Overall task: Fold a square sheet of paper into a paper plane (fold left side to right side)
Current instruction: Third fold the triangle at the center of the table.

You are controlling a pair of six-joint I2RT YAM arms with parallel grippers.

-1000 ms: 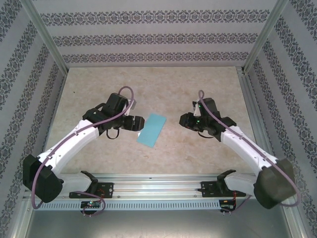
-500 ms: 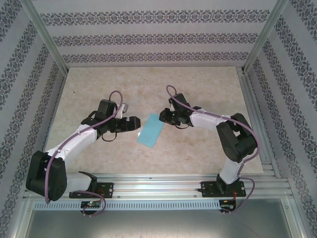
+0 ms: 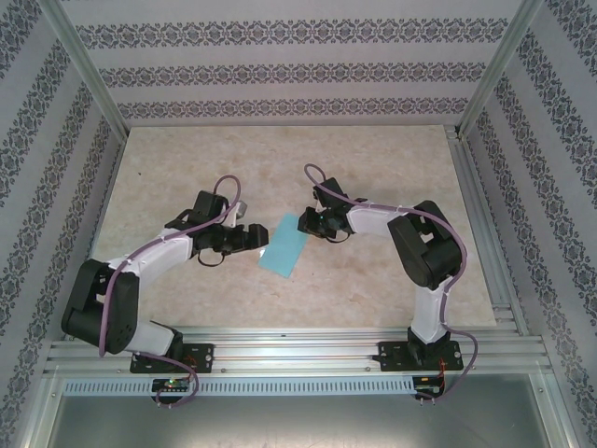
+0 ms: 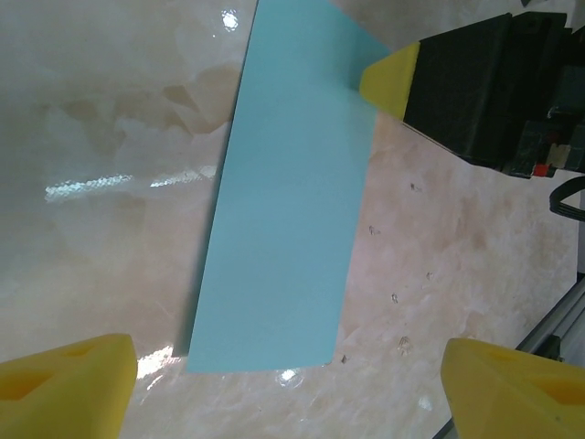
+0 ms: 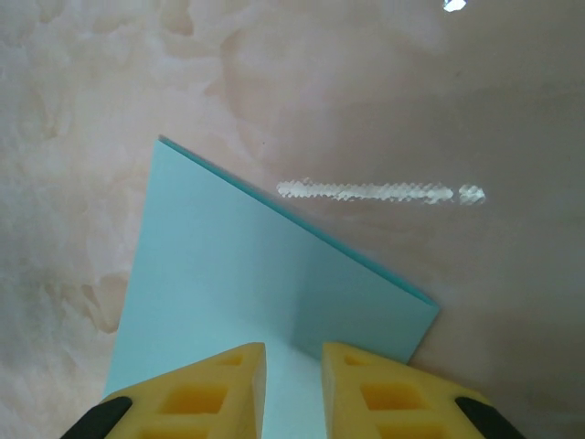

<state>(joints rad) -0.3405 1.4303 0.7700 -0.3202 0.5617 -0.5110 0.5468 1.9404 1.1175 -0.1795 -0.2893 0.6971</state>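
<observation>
The square sheet of paper (image 3: 285,245) is light turquoise and lies flat on the table as a narrow doubled rectangle, slanting from far right to near left. A paper plane is out of view. My left gripper (image 3: 254,235) sits just left of the sheet, open wide. In the left wrist view its yellow fingertips (image 4: 82,375) straddle the short near edge of the paper (image 4: 283,210), with nothing between them. My right gripper (image 3: 305,224) is over the sheet's far right corner. Its fingers (image 5: 215,384) stand a narrow gap apart above the paper (image 5: 228,265), and nothing is pinched between them.
The beige marbled table (image 3: 373,159) is walled by patterned panels on three sides. A metal rail (image 3: 298,355) carrying both arm bases runs along the near edge. The right arm's elbow (image 3: 429,247) is bent up high to the right of the sheet.
The right arm has swung in from the right until its gripper reached the sheet's far corner, and its jaws narrowed a little. The left arm has folded back slightly. The paper has not moved.
</observation>
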